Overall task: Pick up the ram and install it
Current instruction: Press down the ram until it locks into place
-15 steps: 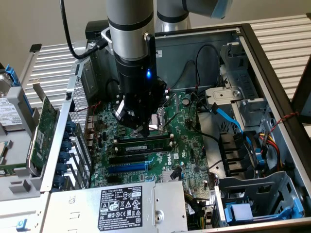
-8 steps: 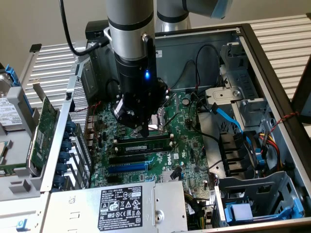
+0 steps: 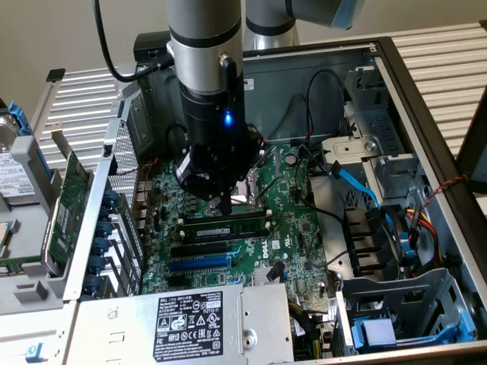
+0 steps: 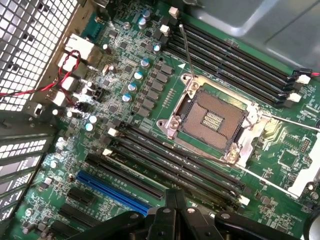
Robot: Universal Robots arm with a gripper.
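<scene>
Exterior view: the gripper (image 3: 221,204) is being held at frame centre, just above the ram (image 3: 226,227), which is lying seated in 1 memory slot on the motherboard (image 3: 293,228); finger state cannot be told

green motherboard (image 4: 125,90), blue slot (image 4: 112,192), black gripper (image 4: 175,212)

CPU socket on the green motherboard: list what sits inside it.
Wrist view: the square, silver-framed CPU socket holds only a bare contact grid; no processor. In the exterior view, the grey robot arm covers most of it.
</scene>
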